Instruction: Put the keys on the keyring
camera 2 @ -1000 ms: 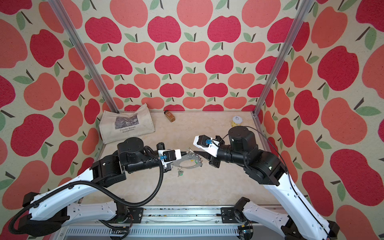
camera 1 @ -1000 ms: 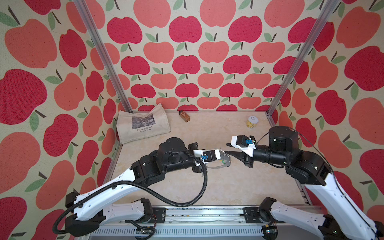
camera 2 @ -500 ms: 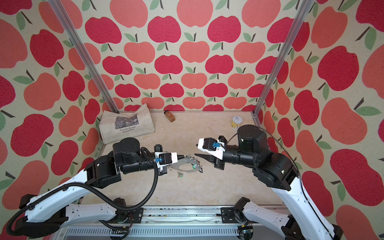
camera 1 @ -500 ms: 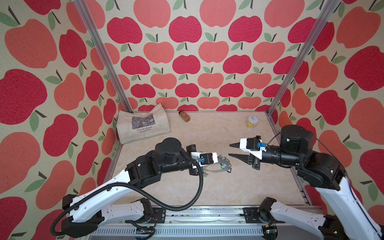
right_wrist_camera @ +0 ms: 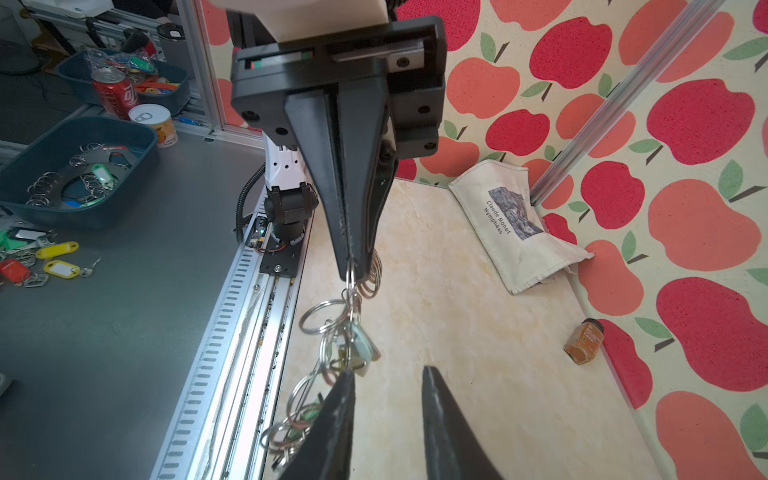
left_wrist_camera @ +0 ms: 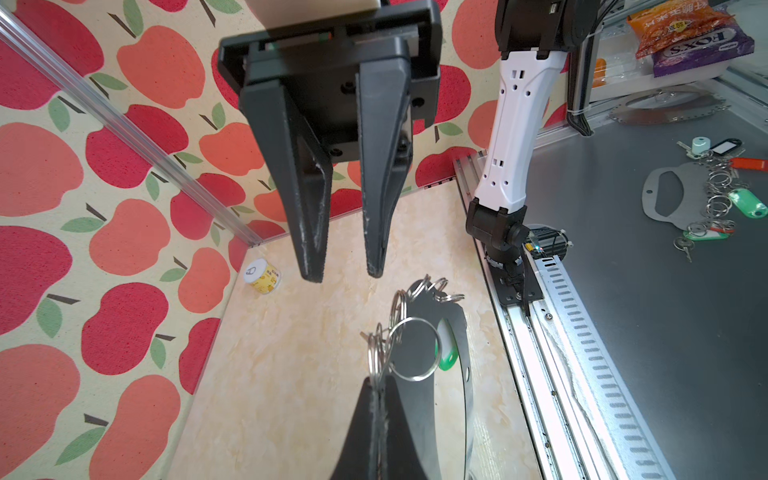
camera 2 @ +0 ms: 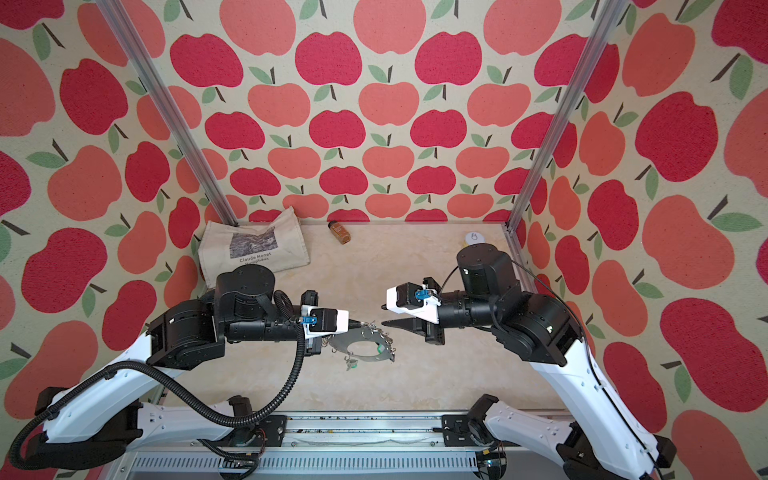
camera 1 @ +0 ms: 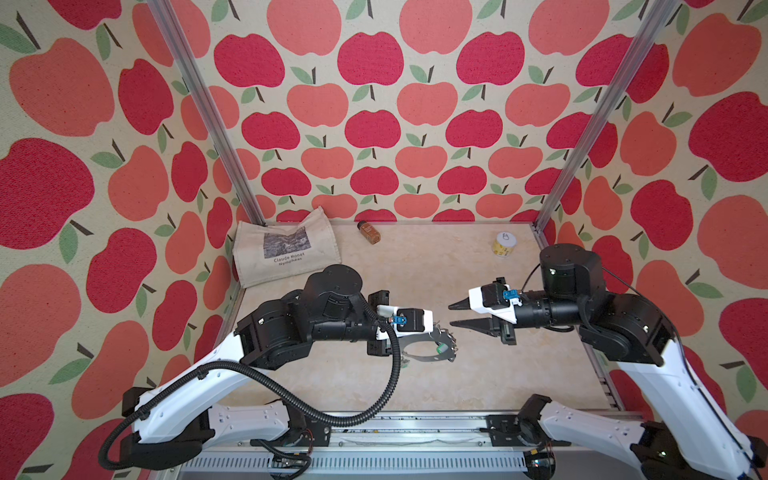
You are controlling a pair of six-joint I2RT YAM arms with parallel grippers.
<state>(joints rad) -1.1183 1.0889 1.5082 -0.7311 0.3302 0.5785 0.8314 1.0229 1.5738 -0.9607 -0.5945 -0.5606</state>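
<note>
Top views both show two arms, one keyring, one cloth bag (camera 1: pixel 286 249), one brown jar (camera 1: pixel 369 232) and one small yellow can (camera 1: pixel 503 245) over the beige table (camera 1: pixel 436 395). The bag, jar and can are in the upper part of the table, well apart from the arms.

The left arm comes from the lower left with its forearm nearly level. The left gripper (camera 2: pixel 358 323) points to the right and is clenched on a split ring of the keyring (camera 2: pixel 338 343), which hangs from it at the middle of the frame.

In the right wrist view, the keys (right_wrist_camera: pixel 362 348) with the pale tag hang among these rings, below the clenched tips.

The right arm comes from the lower right. The right gripper (camera 1: pixel 452 315) points left, facing the left one, near the keyring but apart from it. Its jaws stand apart with nothing between them.
</note>
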